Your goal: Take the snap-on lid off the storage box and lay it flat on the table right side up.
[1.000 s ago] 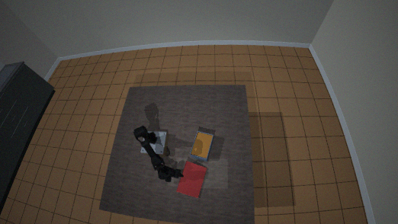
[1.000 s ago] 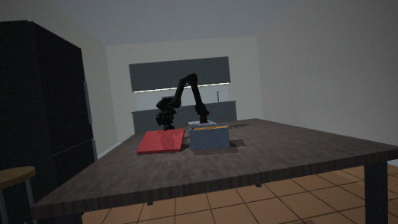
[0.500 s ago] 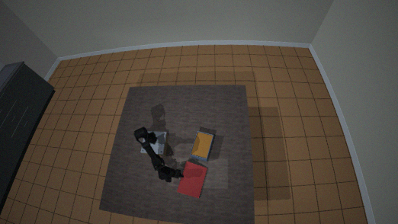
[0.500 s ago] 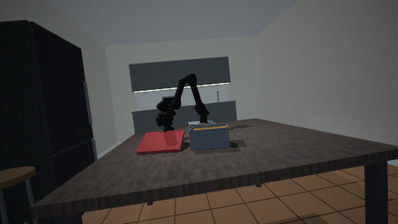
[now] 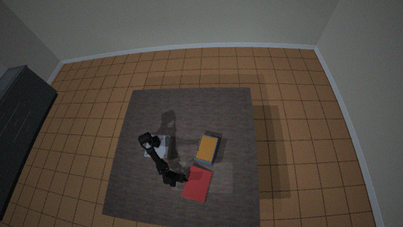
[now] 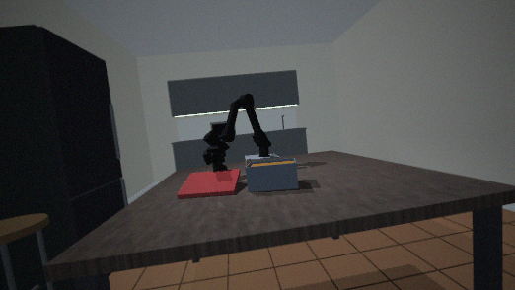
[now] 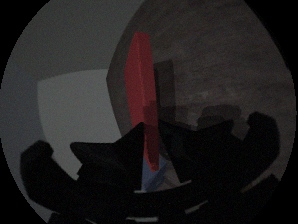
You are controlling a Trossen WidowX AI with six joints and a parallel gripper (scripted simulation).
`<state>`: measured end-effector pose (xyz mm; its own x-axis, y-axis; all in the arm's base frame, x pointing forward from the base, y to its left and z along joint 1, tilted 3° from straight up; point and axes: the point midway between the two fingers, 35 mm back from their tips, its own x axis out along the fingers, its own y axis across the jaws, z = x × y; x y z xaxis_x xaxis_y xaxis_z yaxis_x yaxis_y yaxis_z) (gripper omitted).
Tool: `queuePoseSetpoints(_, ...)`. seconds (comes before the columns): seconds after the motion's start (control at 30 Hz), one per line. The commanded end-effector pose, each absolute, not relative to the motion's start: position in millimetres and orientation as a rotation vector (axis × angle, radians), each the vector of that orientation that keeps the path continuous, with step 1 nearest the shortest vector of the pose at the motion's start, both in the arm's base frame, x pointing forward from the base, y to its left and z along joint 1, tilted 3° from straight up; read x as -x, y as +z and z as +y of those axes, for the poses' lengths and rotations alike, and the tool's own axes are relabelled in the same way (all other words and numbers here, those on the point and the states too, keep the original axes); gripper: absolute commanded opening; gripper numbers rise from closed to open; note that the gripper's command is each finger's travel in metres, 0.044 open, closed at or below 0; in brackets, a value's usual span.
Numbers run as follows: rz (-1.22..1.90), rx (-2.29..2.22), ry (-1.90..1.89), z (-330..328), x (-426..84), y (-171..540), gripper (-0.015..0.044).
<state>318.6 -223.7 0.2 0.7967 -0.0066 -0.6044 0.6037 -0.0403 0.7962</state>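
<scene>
The red lid (image 5: 198,188) (image 6: 209,183) (image 7: 138,82) is off the box, held low over the table, its broad smooth face up. It looks slightly tilted; whether its near edge touches the table is unclear. My gripper (image 5: 187,179) (image 6: 220,170) (image 7: 150,123) is shut on the lid's edge on the arm's side. The blue-grey storage box (image 6: 272,178) (image 7: 148,179) stands upright and open beside the lid, with a gap between them. Its orange inside (image 5: 208,148) shows from above. The lid's underside is hidden in the top and exterior views.
The dark wooden table (image 5: 228,112) (image 6: 375,180) carries everything. The arm's pale base plate (image 5: 164,148) lies behind the box as the exterior camera sees it. The table's near edge (image 6: 276,239) runs in front of the lid and box.
</scene>
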Motion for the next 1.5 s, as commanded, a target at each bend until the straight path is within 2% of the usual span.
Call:
queuePoseSetpoints(0.0, 0.499, -1.548, -0.528, -223.8, -318.8, 0.4, 0.0026)
queuePoseSetpoints(0.3, 0.524, -1.554, -0.541, -224.6, -319.6, 2.2, 0.0263)
queuePoseSetpoints(0.37, 0.524, -1.554, -0.541, -224.6, -319.6, 2.2, 0.0275)
queuePoseSetpoints(0.57, 0.525, -1.554, -0.542, -223.8, -308.5, 0.7, 0.0433)
queuePoseSetpoints(1.47, 0.528, -1.553, -0.545, -222.5, -253.8, -1.2, 0.0440)
